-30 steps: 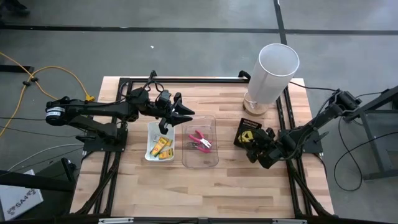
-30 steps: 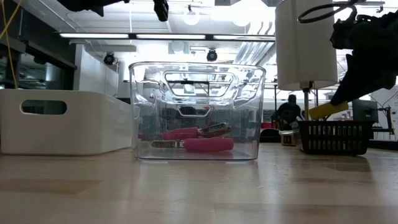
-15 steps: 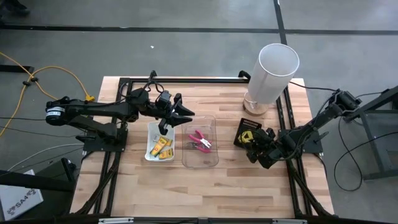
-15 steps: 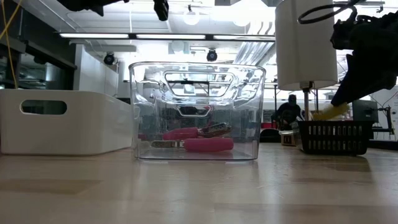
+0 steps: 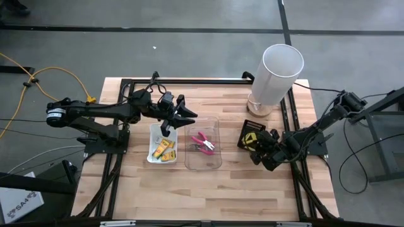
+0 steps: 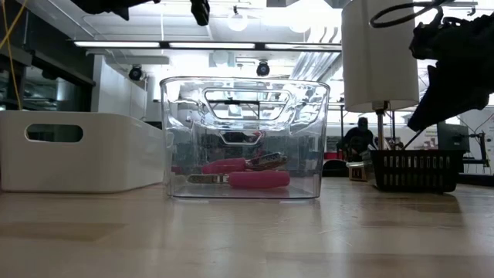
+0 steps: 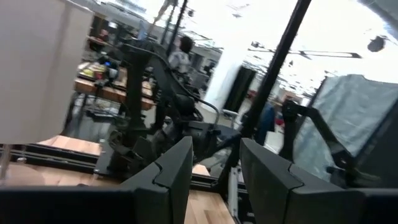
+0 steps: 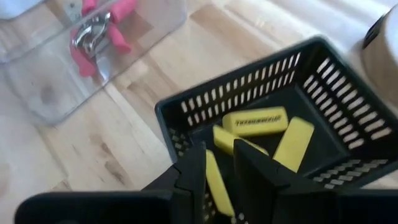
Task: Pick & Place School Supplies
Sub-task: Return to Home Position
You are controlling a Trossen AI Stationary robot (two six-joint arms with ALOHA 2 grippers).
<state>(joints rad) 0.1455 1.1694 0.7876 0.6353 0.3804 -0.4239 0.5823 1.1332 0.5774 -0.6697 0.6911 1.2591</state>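
On the table (image 5: 252, 189), my left gripper (image 7: 214, 148) hangs by the white tray (image 5: 150, 148), fingers apart, empty. My right gripper (image 8: 219, 154) hovers over the black basket (image 8: 298, 68), fingers slightly parted, seemingly holding nothing. Inside it lie yellow erasers (image 8: 255, 121); pink pliers (image 8: 93, 31) lie in the clear tray (image 6: 185, 139).

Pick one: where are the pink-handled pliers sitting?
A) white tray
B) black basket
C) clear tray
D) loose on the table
C: the pink-handled pliers lie inside the clear tray. The right wrist view shows only yellow erasers in the black basket.
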